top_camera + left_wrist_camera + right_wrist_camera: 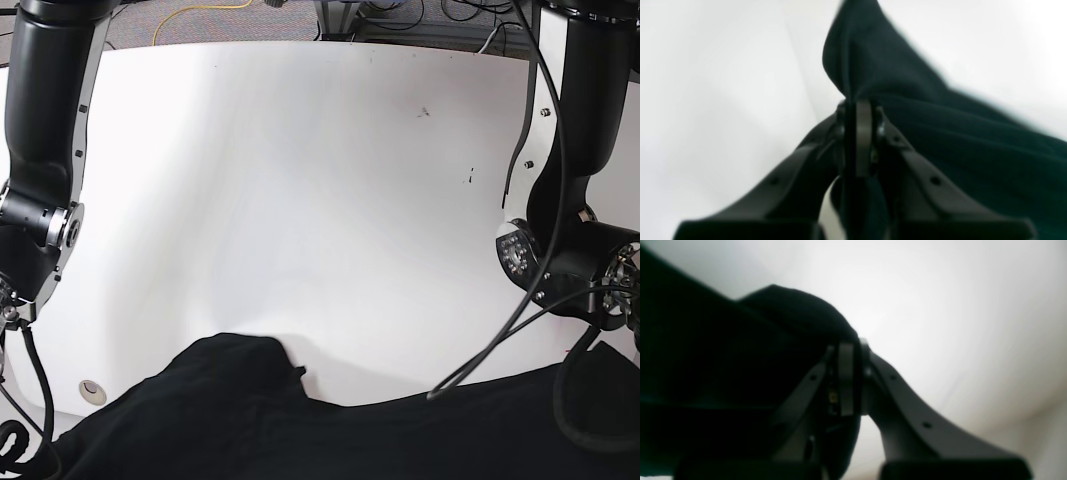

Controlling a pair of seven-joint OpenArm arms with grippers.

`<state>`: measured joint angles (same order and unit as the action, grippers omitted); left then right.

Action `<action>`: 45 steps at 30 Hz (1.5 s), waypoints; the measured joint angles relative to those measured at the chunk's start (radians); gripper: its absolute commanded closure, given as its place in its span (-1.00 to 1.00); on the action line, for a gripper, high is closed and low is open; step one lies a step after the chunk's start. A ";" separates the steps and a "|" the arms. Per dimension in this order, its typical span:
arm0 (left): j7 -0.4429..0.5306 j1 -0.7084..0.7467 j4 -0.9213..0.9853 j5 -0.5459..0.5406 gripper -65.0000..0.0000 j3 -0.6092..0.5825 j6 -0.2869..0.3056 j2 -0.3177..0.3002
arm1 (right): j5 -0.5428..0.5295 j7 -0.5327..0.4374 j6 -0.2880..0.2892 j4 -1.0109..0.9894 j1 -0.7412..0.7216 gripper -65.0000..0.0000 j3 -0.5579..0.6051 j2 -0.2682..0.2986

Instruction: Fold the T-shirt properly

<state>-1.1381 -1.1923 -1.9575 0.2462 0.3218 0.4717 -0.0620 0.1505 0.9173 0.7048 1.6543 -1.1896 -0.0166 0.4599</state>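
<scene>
Pinching soft black T-shirt [940, 133] cloth, left end effector [860, 110], right end effector [850, 350] likewise, smooth white table [300, 200].

You see two arms built of glossy black shells. Seen from the base camera, the left arm [560, 150] has a white strip with small dark screws along its inner side, and a round joint below it carries a ring of small silver bolts. Black cables loop down from that joint. The right arm [45, 110] has the same white, screw-dotted strip, with a grey round joint cap beneath it and thin black cables under that cap. In the wrist views, the left gripper [860, 110] and right gripper [850, 353] have matte black fingers with small screw holes and grey pads.
</scene>
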 measured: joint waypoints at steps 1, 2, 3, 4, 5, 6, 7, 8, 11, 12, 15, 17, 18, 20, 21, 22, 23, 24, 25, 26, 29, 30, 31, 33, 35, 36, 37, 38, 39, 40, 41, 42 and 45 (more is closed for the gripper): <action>0.002 0.021 0.000 0.000 0.99 0.000 0.000 0.000 | 0.002 0.024 0.000 0.002 -0.003 1.00 0.000 0.001; 0.001 0.037 0.000 0.000 0.99 0.000 0.000 0.000 | 0.002 0.035 0.000 0.002 -0.003 1.00 0.000 0.001; 0.002 0.055 0.000 0.000 0.99 0.000 -0.001 0.000 | 0.002 0.052 0.001 0.002 0.000 1.00 -0.001 0.001; 0.001 0.074 0.000 -0.001 0.99 0.000 0.000 0.001 | 0.002 0.069 0.001 0.005 0.005 1.00 -0.002 0.003; 0.001 0.091 0.000 -0.005 0.99 0.000 0.000 0.000 | 0.002 0.078 0.002 0.008 0.011 1.00 -0.004 0.005; 0.000 0.109 0.001 -0.011 0.99 0.000 0.001 -0.001 | 0.001 0.092 0.002 0.018 0.023 1.00 -0.008 0.012; -0.004 0.128 0.000 -0.019 0.99 0.000 0.003 -0.003 | -0.002 0.101 0.002 0.033 0.041 1.00 -0.018 0.017; -0.004 0.144 -0.001 -0.022 0.99 0.000 0.005 -0.006 | -0.003 0.104 0.003 0.050 0.063 1.00 -0.031 0.020; 0.001 0.199 -0.018 -0.025 0.99 0.000 0.008 -0.012 | -0.003 0.122 0.003 0.135 0.154 1.00 -0.089 0.026; 0.002 0.229 -0.027 -0.026 0.99 0.001 0.007 -0.015 | -0.002 0.127 0.002 0.172 0.197 1.00 -0.114 0.026; 0.005 0.287 -0.033 -0.026 0.99 0.002 0.007 -0.016 | -0.003 0.113 -0.001 0.249 0.331 1.00 -0.175 0.023; 0.004 0.336 -0.033 -0.027 0.99 0.000 0.022 -0.016 | -0.010 0.116 -0.001 0.291 0.438 1.00 -0.211 0.015; 0.003 0.357 -0.032 -0.032 0.99 0.002 0.042 -0.015 | -0.017 0.132 0.006 0.305 0.492 1.00 -0.228 0.010; 0.010 0.413 -0.033 -0.037 0.99 0.016 0.080 -0.012 | -0.018 0.132 0.003 0.332 0.589 1.00 -0.277 -0.022; 0.008 0.436 -0.030 -0.040 0.99 0.025 0.096 -0.010 | -0.018 0.136 0.005 0.337 0.636 1.00 -0.300 -0.039; 0.008 0.463 -0.029 -0.042 0.99 0.040 0.114 -0.005 | -0.023 0.130 0.006 0.342 0.681 1.00 -0.329 -0.060; 0.008 0.486 -0.029 -0.043 0.99 0.054 0.130 -0.002 | -0.026 0.126 0.007 0.344 0.720 1.00 -0.356 -0.080; 0.005 0.513 -0.028 -0.045 1.00 0.066 0.143 -0.002 | -0.025 0.124 0.008 0.346 0.758 1.00 -0.385 -0.101; 0.004 0.537 -0.028 -0.045 1.00 0.075 0.153 -0.002 | -0.024 0.116 0.008 0.346 0.788 1.00 -0.404 -0.116; 0.006 0.566 -0.028 -0.045 1.00 0.087 0.166 -0.002 | -0.024 0.101 0.007 0.346 0.820 1.00 -0.428 -0.134; 0.008 0.644 -0.028 -0.045 1.00 0.114 0.197 -0.002 | -0.026 0.046 0.008 0.347 0.912 1.00 -0.481 -0.179; 0.009 0.671 -0.028 -0.042 1.00 0.121 0.206 -0.002 | -0.026 0.023 0.009 0.347 0.941 1.00 -0.497 -0.192; 0.008 0.697 -0.028 -0.041 1.00 0.124 0.217 -0.002 | -0.026 0.006 0.010 0.347 0.967 1.00 -0.507 -0.203; 0.009 0.751 -0.027 -0.041 1.00 0.131 0.230 -0.002 | -0.023 -0.010 0.010 0.347 1.020 1.00 -0.524 -0.227; 0.013 0.808 -0.027 -0.043 1.00 0.144 0.237 -0.001 | -0.014 -0.016 0.010 0.346 1.069 1.00 -0.531 -0.249; 0.011 0.829 -0.027 -0.045 1.00 0.153 0.237 0.001 | -0.014 -0.016 0.011 0.345 1.090 1.00 -0.533 -0.256; 0.011 0.851 -0.027 -0.043 1.00 0.164 0.238 0.002 | -0.014 -0.019 0.011 0.345 1.108 1.00 -0.532 -0.265; 0.010 0.874 -0.026 -0.044 1.00 0.177 0.237 0.003 | -0.014 -0.024 0.011 0.345 1.123 1.00 -0.532 -0.271; 0.009 0.896 -0.026 -0.041 1.00 0.185 0.238 0.003 | -0.017 -0.026 0.011 0.345 1.135 1.00 -0.531 -0.276; 0.010 0.916 -0.026 -0.041 1.00 0.195 0.237 0.003 | -0.017 -0.032 0.010 0.345 1.146 1.00 -0.531 -0.280; 0.009 0.940 -0.026 -0.040 1.00 0.205 0.236 0.002 | -0.018 -0.037 0.010 0.345 1.158 1.00 -0.531 -0.284; 0.009 0.958 -0.026 -0.040 1.00 0.212 0.237 0.002 | -0.018 -0.040 0.010 0.345 1.168 1.00 -0.531 -0.288; 0.010 1.019 -0.026 -0.038 1.00 0.225 0.236 0.000 | -0.021 -0.042 0.010 0.346 1.198 1.00 -0.531 -0.296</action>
<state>-1.1282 -0.1734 -1.9839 0.2085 0.5468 0.7078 -0.0616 0.1299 0.8749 0.7151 1.9999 0.0086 -0.5480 0.1635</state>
